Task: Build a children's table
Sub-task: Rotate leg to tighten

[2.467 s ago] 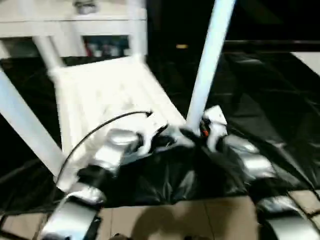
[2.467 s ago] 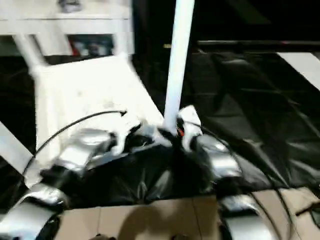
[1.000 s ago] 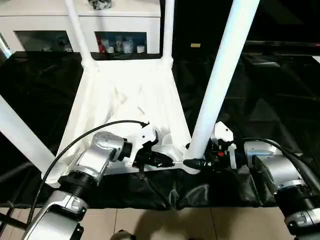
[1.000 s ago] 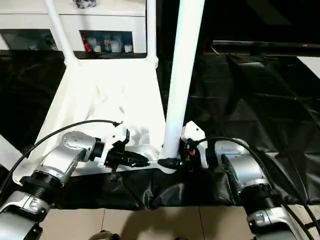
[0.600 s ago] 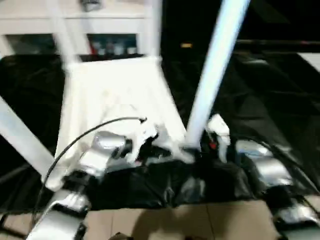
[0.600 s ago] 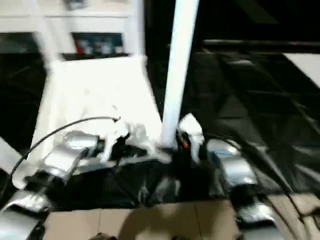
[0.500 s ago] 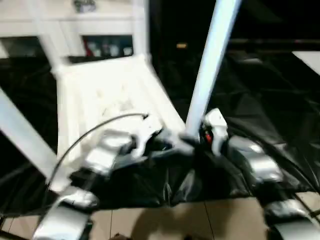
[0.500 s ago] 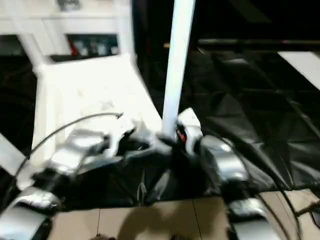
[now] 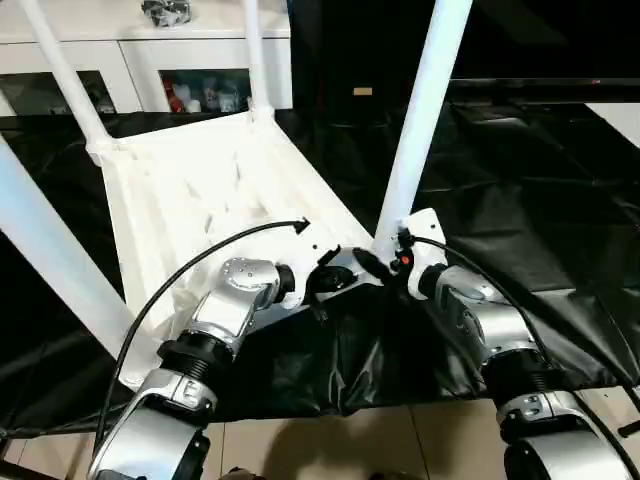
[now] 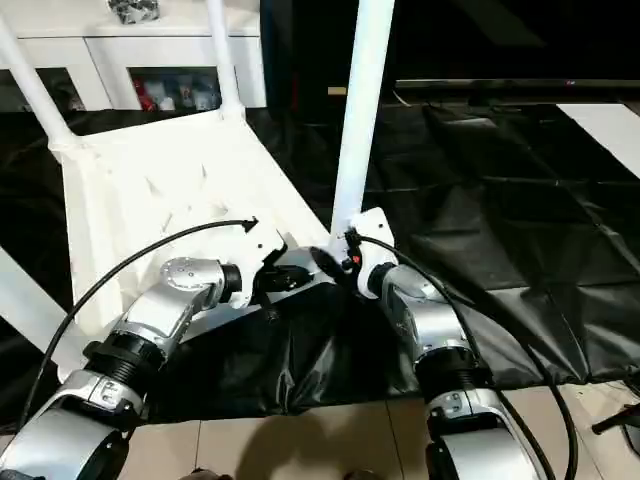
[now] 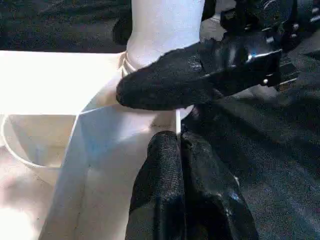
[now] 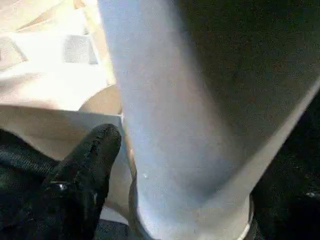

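The children's table lies upside down, its white ribbed top (image 9: pixel 190 190) tilted on a black sheet. Several legs stand up from its corners; the near right leg (image 9: pixel 415 120) sits in its corner socket. My right gripper (image 9: pixel 380 262) stands open around that leg's base, one finger (image 12: pixel 92 165) close beside the leg (image 12: pixel 185 125) and the other on its far side. My left gripper (image 11: pixel 179 142) is shut, pinching the thin rim of the top (image 11: pixel 100 145) just beside the same socket. The two grippers almost touch.
A white cabinet with glass doors (image 9: pixel 150 60) stands behind the table. The crumpled black sheet (image 9: pixel 530 200) covers the work table to the right and front, and beige tiles (image 9: pixel 350 440) show nearest to me. A black cable (image 9: pixel 200 255) arcs over my left forearm.
The camera has swung slightly, so the whole picture has shifted a little. My right gripper's jaws have spread wider around the leg's base. The left gripper stays shut at the rim.
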